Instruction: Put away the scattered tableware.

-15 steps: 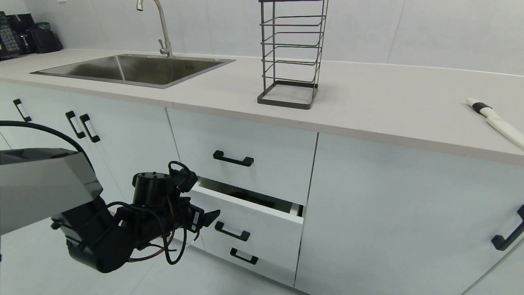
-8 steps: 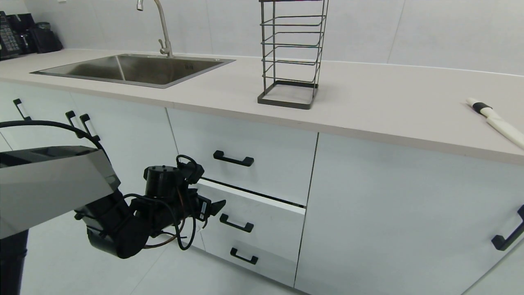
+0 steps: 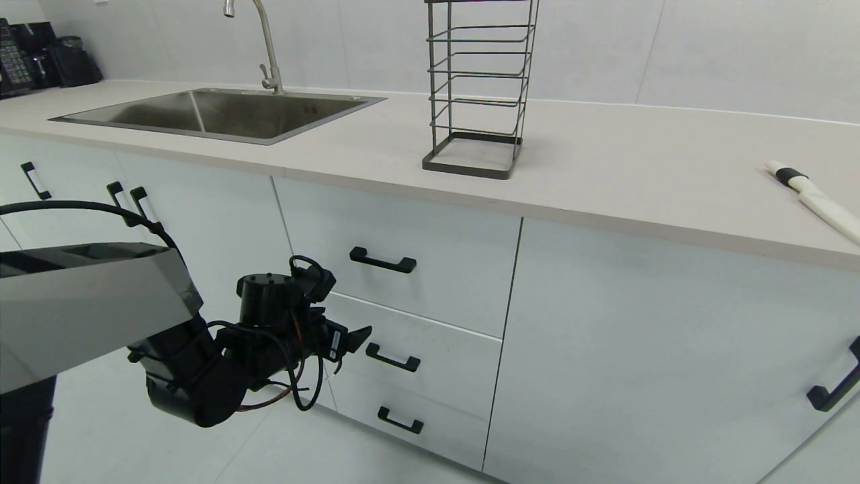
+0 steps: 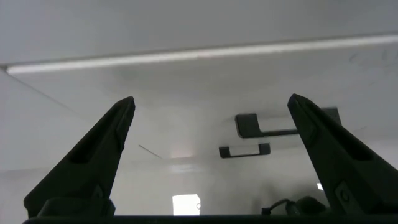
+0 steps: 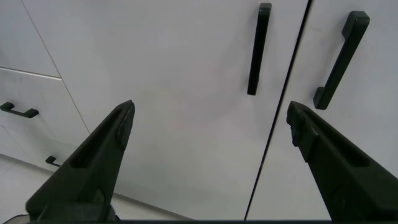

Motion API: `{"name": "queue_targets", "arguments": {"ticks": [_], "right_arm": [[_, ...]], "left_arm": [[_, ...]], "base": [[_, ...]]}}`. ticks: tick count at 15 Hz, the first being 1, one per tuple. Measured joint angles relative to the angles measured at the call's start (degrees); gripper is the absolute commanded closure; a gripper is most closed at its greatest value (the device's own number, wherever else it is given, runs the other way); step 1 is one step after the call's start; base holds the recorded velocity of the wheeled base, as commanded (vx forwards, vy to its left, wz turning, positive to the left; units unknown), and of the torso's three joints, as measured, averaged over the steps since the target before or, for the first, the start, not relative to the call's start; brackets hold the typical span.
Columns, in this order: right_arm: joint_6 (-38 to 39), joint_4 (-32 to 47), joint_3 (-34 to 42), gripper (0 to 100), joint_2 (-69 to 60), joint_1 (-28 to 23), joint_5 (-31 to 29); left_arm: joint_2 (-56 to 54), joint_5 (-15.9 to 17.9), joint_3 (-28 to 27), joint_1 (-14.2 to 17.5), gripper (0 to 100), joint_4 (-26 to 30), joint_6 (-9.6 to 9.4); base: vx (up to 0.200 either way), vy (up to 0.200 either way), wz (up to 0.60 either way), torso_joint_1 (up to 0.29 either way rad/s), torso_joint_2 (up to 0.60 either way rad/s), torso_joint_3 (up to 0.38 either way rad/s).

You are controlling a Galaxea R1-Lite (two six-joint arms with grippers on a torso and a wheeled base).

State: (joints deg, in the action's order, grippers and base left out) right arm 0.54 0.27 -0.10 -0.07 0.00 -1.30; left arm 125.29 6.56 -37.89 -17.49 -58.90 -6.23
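1. low in front of the cabinets, we see the left gripper (image 3: 356, 338), spread wide and holding nothing, just beside the middle drawer (image 3: 443, 353) near its black handle (image 3: 393, 361); we cannot tell whether it touches the front.
2. that drawer sits flush with the drawer fronts above and below.
3. the right gripper (image 5: 211, 124) is also wide open and empty, facing cabinet doors (image 5: 168, 93).
4. on the countertop (image 3: 605, 168), a white knife (image 3: 816, 200) lies at the right edge, well apart from the wire rack (image 3: 478, 101).
5. far left, the sink (image 3: 235, 114) sits below the faucet (image 3: 265, 47).
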Motion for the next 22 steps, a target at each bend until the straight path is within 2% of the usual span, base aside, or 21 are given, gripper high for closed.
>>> {"name": "queue_targets", "arguments": {"ticks": [4,10,14,20,22], "right_arm": [[0.0,0.0,0.0,0,0.0,0.0,0.0],[0.0,0.0,0.0,0,0.0,0.0,0.0],[0.0,0.0,0.0,0,0.0,0.0,0.0],[0.0,0.0,0.0,0,0.0,0.0,0.0],[0.0,0.0,0.0,0,0.0,0.0,0.0]], "left_arm": [[-3.0,-0.1,4.1,0.4,0,-0.3,-0.01],[-13.8,0.0,15.3,0.6,0,-0.2,-0.11],[-25.1,0.1,23.2,1.5,0,0.1,-0.11],[-49.7,0.3,32.7,3.2,0,2.7,-0.04],[-57.4,0.4,35.1,4.4,0,4.8,1.01]], "base": [[0.0,0.0,0.0,0.0,0.0,0.0],[0.0,0.0,0.0,0.0,0.0,0.0],[0.0,0.0,0.0,0.0,0.0,0.0],[0.0,0.0,0.0,0.0,0.0,0.0],[0.0,0.0,0.0,0.0,0.0,0.0]]}}
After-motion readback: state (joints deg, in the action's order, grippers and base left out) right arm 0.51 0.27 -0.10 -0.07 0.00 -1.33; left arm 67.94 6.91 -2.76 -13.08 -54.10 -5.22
